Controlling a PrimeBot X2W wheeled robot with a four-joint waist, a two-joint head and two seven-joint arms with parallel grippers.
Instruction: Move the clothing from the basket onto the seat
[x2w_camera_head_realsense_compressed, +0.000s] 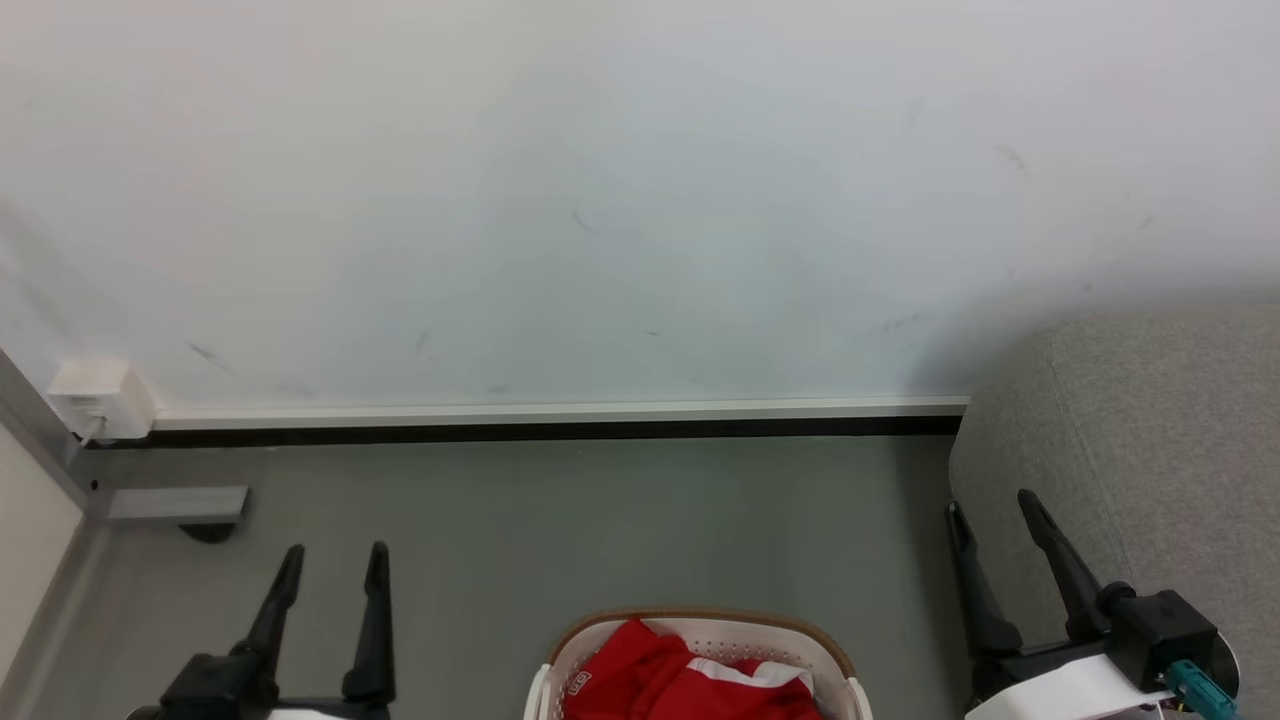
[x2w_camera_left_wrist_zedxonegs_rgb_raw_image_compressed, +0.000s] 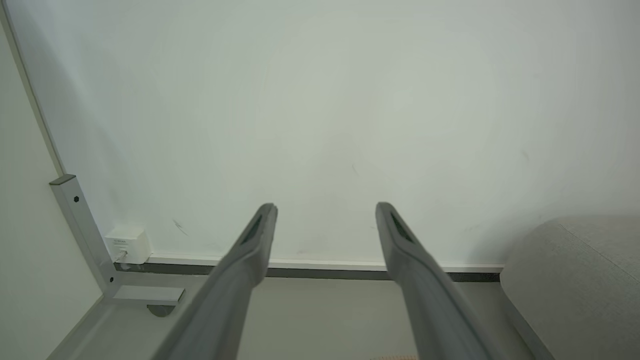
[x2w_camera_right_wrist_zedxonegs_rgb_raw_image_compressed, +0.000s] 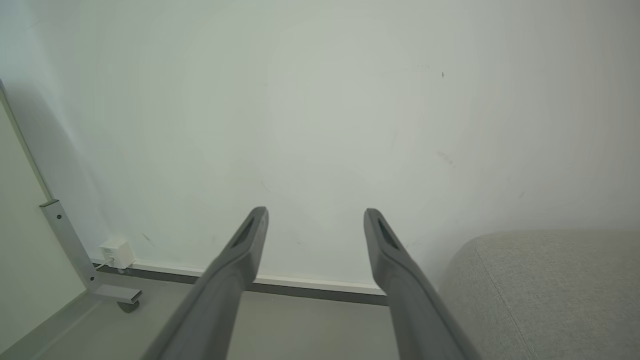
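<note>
The red clothing (x2w_camera_head_realsense_compressed: 665, 675) with white panels lies bunched in the cream basket (x2w_camera_head_realsense_compressed: 790, 628), which stands on the floor at the bottom middle of the head view, its near half cut off. The light grey seat (x2w_camera_head_realsense_compressed: 1150, 450) fills the right side; its rounded end also appears as the seat (x2w_camera_left_wrist_zedxonegs_rgb_raw_image_compressed: 575, 280) in the left wrist view and the seat (x2w_camera_right_wrist_zedxonegs_rgb_raw_image_compressed: 545, 290) in the right wrist view. My left gripper (x2w_camera_head_realsense_compressed: 335, 560) stands open at the lower left, apart from the basket. My right gripper (x2w_camera_head_realsense_compressed: 993, 505) is open just in front of the seat's end. Both point towards the wall, with the left gripper (x2w_camera_left_wrist_zedxonegs_rgb_raw_image_compressed: 325, 207) and right gripper (x2w_camera_right_wrist_zedxonegs_rgb_raw_image_compressed: 315, 212) holding nothing.
A white wall (x2w_camera_head_realsense_compressed: 600, 200) with a dark skirting strip runs across ahead. A grey metal partition frame with a foot and castor (x2w_camera_head_realsense_compressed: 175, 505) and a small white socket box (x2w_camera_head_realsense_compressed: 100, 398) stand at the far left. Grey floor (x2w_camera_head_realsense_compressed: 600, 520) lies between basket and wall.
</note>
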